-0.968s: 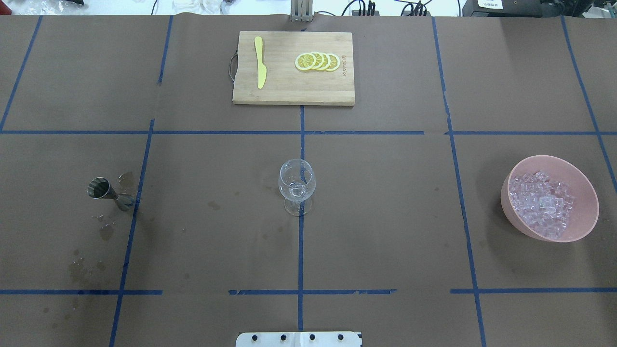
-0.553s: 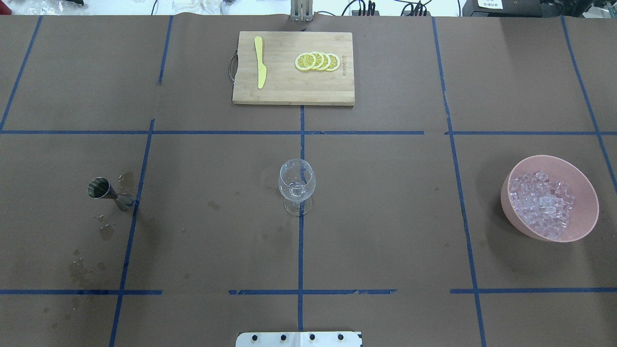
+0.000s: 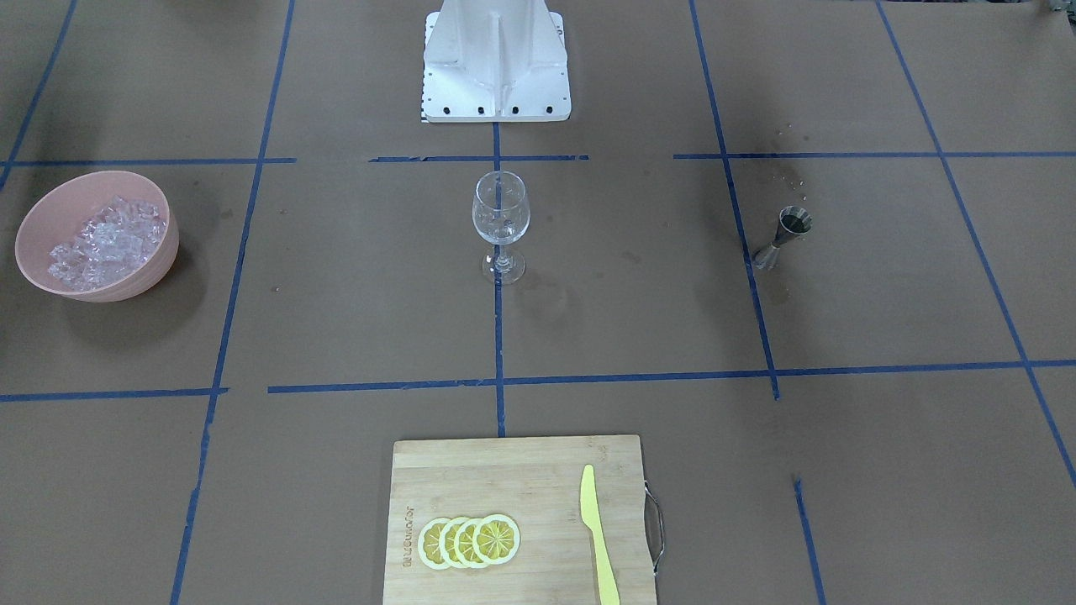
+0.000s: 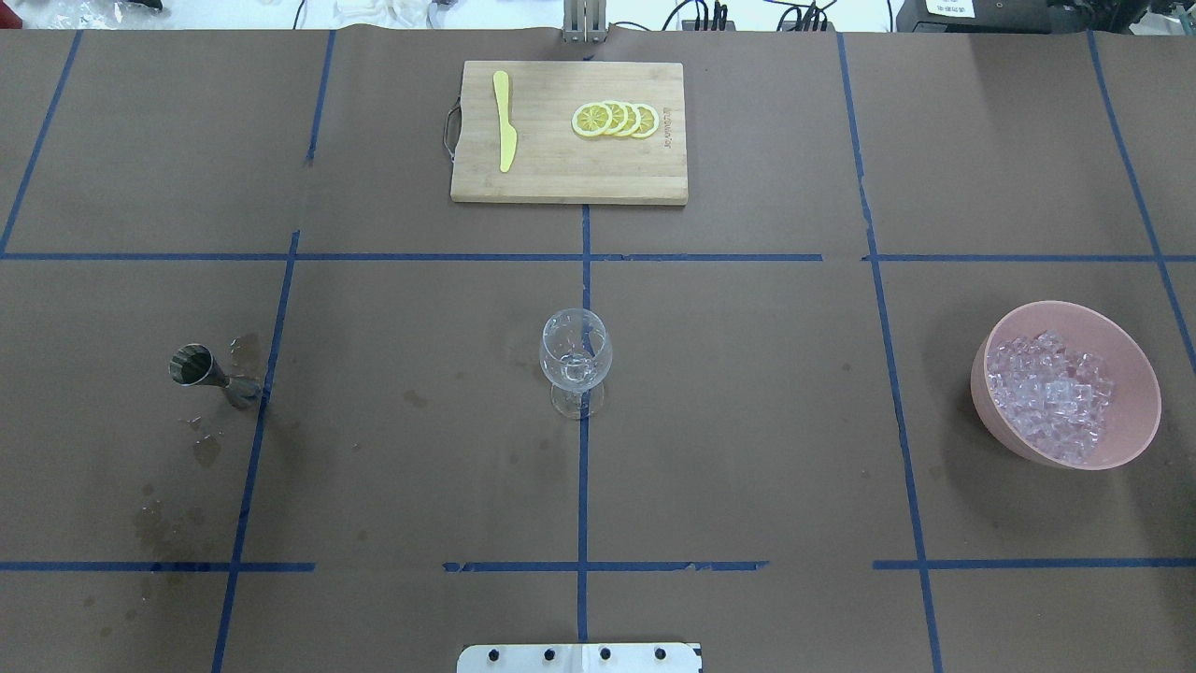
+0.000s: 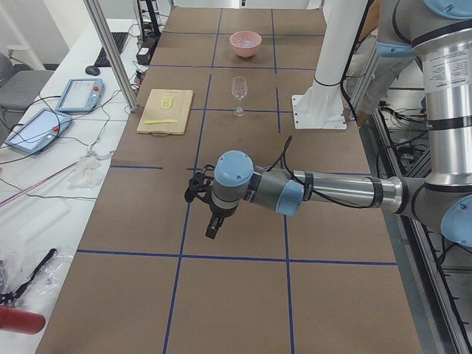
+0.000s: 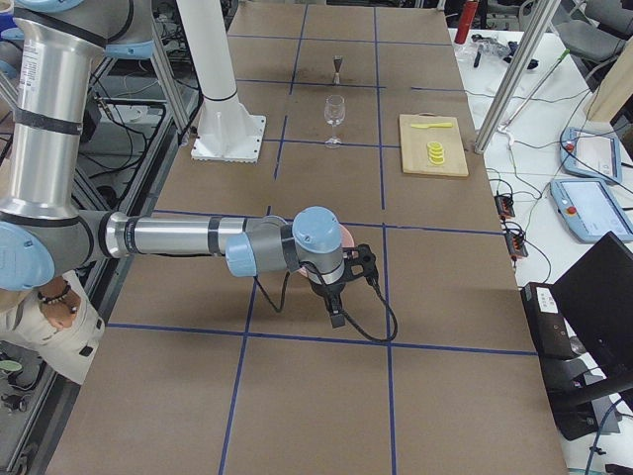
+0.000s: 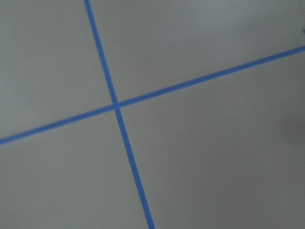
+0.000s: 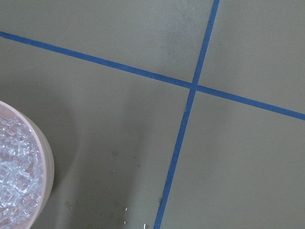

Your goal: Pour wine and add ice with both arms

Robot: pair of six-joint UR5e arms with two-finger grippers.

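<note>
A small metal jigger (image 4: 192, 365) stands on the table's left, also in the front view (image 3: 794, 222). The ice (image 4: 1051, 393) is a heap of clear chunks in a pink bowl (image 4: 1145, 411), also seen in the front view (image 3: 105, 239) and right wrist view (image 8: 14, 176). A clear stemmed glass (image 4: 576, 360) stands at the centre. Neither arm shows in the overhead or front views. The left gripper (image 5: 212, 225) hangs over the table; the right gripper (image 6: 336, 315) hangs beside the bowl. I cannot tell whether either is open or shut.
A wooden cutting board (image 4: 568, 178) at the far centre carries lemon slices (image 4: 617, 120) and a yellow knife (image 4: 505, 121). The white pedestal base (image 3: 496, 92) stands at the robot's edge. Damp stains (image 4: 201, 449) mark the paper around the jigger.
</note>
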